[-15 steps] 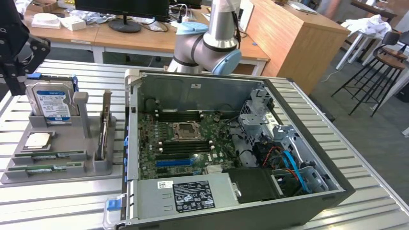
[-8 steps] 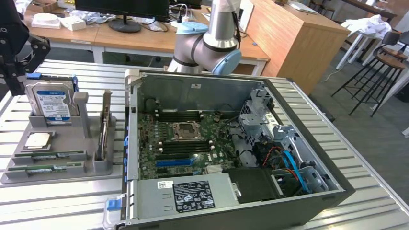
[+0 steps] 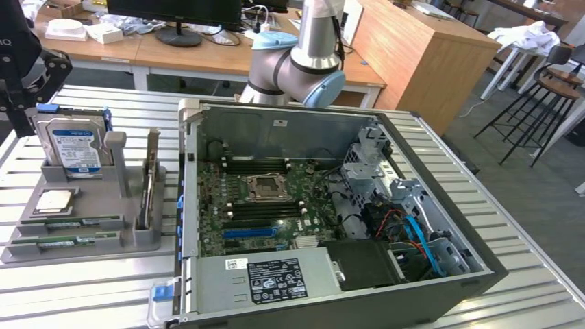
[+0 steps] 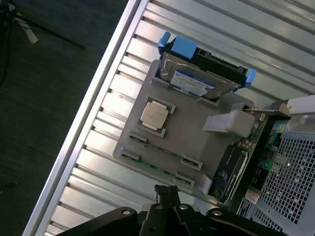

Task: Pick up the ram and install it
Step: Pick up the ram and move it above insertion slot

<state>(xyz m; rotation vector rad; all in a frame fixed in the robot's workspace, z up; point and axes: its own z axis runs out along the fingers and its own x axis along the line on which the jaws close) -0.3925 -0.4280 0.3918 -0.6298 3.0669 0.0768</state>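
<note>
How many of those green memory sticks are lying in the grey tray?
2. One stick lies in the tray's outermost slot, the other stick right beside it. None seems hidden there.

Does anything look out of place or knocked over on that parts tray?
Nothing stands out. The two memory sticks lie flat in the gray tray, the hard drive and card stand upright, and the processor sits square in its recess.

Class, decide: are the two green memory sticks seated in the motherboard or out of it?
Out: the green sticks lie flat in the grey holder beside the case.
</note>
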